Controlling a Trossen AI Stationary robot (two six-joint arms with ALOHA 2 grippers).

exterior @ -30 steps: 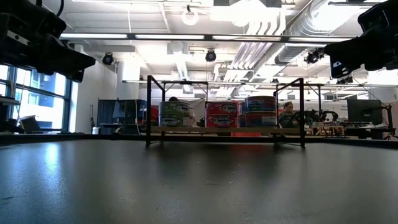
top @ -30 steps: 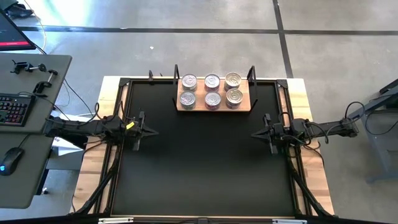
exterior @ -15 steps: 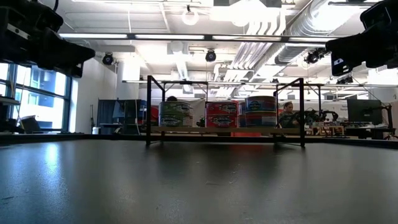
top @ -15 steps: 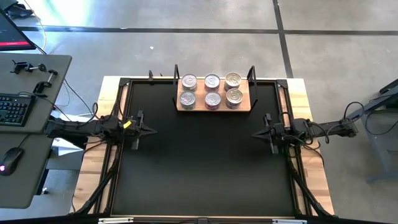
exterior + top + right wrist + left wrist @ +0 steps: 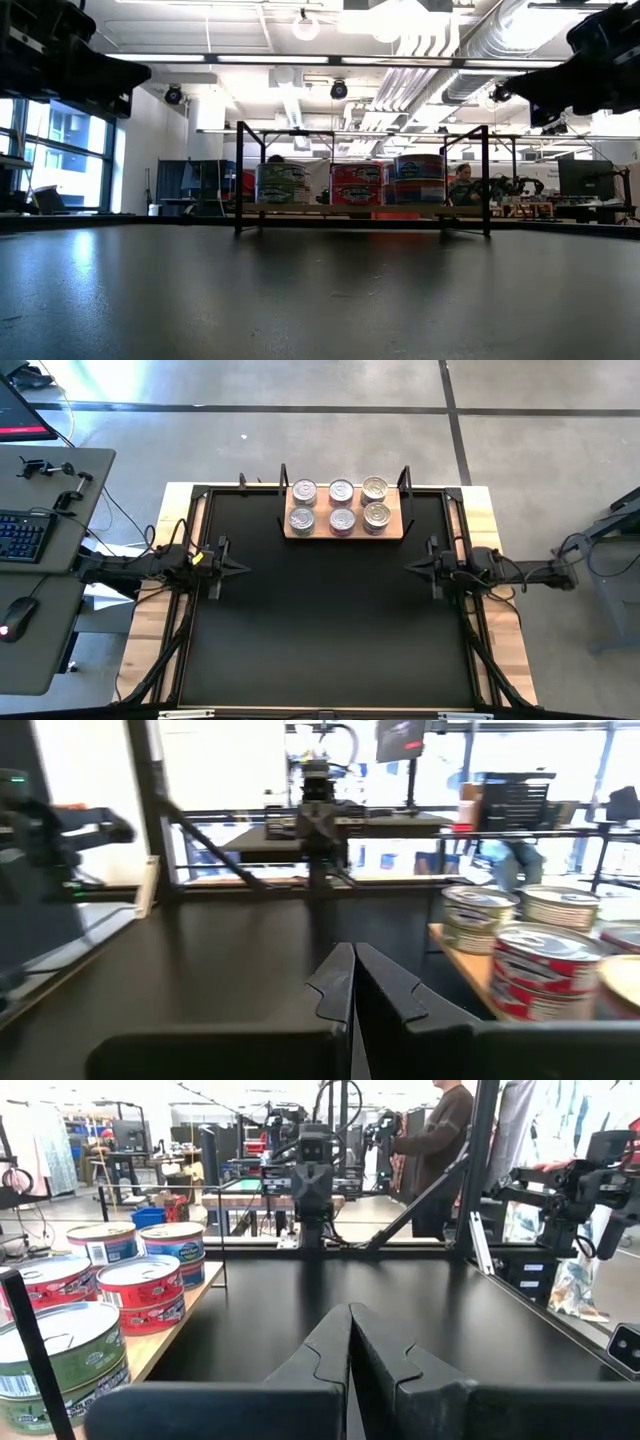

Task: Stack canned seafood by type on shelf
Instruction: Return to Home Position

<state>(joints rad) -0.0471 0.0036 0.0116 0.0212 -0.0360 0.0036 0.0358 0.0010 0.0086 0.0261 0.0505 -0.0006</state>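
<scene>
The canned seafood (image 5: 341,506) stands in six stacks, two rows of three, on the light-brown wooden shelf (image 5: 392,531) at the table's far middle. The left stacks are silver-lidded (image 5: 302,493) and the right ones gold-lidded (image 5: 375,487). In the low view the stacks show green (image 5: 283,183), red (image 5: 357,185) and blue (image 5: 420,178) sides. My left gripper (image 5: 248,569) hovers shut near the table's left edge, and my right gripper (image 5: 408,569) hovers shut near the right edge. Each wrist view shows shut fingers (image 5: 350,1312) (image 5: 354,952) with the cans (image 5: 140,1280) (image 5: 545,970) off to one side.
Thin black posts (image 5: 284,478) (image 5: 404,478) stand at the shelf's ends. The black tabletop (image 5: 320,630) spreads between the arms and toward the near edge. A desk with a keyboard (image 5: 25,535) stands left of the table. A person (image 5: 440,1140) stands in the room beyond.
Both grippers have drawn back slightly, the left toward the table's left edge and the right toward its right edge, each drifting a little toward the far edge. Both stay shut. The cans and shelf have not moved.
</scene>
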